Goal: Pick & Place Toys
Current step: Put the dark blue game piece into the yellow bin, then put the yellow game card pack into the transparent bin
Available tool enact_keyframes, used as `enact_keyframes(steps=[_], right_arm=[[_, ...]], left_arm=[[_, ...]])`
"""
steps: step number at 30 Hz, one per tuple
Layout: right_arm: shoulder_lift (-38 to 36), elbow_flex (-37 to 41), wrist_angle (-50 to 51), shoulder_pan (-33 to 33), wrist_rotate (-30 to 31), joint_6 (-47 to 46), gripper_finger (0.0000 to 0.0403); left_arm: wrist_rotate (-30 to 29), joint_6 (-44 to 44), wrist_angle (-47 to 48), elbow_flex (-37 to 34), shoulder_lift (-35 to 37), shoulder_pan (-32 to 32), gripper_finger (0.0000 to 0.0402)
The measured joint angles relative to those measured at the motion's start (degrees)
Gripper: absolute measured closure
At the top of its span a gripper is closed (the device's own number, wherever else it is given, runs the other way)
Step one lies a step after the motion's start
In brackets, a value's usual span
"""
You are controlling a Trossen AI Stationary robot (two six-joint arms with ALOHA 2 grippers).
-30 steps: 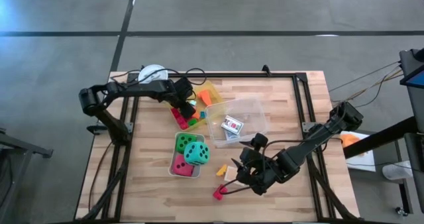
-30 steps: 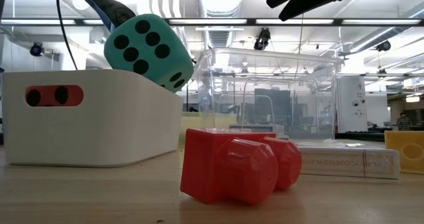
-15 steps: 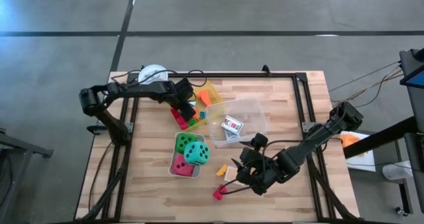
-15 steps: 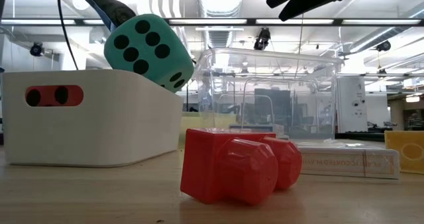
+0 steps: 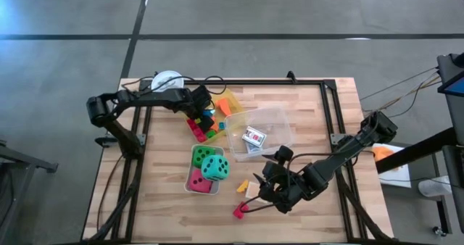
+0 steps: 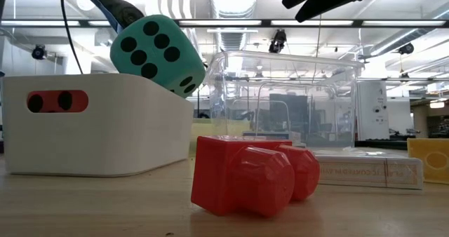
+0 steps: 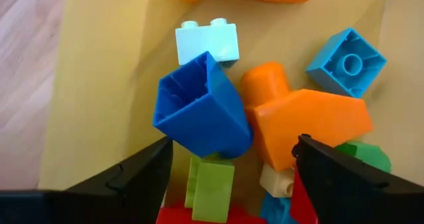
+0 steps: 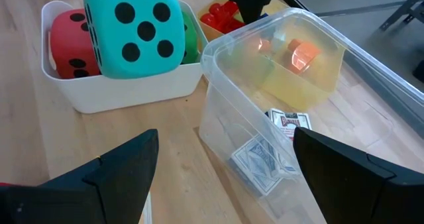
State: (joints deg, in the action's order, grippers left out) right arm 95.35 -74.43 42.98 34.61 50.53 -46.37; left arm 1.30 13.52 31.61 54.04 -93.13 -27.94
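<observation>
Blocks [image 7: 278, 118] lie heaped in the yellow tray [image 5: 230, 100]. Above it, the left hand [image 7: 232, 168] gapes, nothing gripped, a blue block [image 7: 202, 108] between its fingers. Beside the tray, the right hand [image 8: 218, 177] hovers spread and empty.

Bright toys on pale wood

A teal die [image 8: 134, 26] with black dots sits beside a red die [image 8: 67, 45] in a white bin [image 8: 126, 90]; a blue block [image 7: 202, 108], orange block [image 7: 308, 124] and pale blue brick [image 7: 207, 43] lie on the yellow tray [image 7: 99, 78]; card packs [image 8: 265, 159] look blue-patterned, perhaps.
</observation>
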Motion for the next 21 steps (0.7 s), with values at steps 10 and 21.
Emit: enact_keyframes(steps=[10, 21], right_arm=[[0.00, 0.00, 0.02, 0.00, 0.00, -0.07, 0.0059], [0.00, 0.00, 0.60, 0.00, -3.16, 0.79, 0.0059]], left_arm=[[-0.64, 0.00, 7.85, 4.45, 0.39, 0.15, 0.0087], [-2.19, 0.00, 14.60, 7.56, 2.00, 1.78, 0.0087]])
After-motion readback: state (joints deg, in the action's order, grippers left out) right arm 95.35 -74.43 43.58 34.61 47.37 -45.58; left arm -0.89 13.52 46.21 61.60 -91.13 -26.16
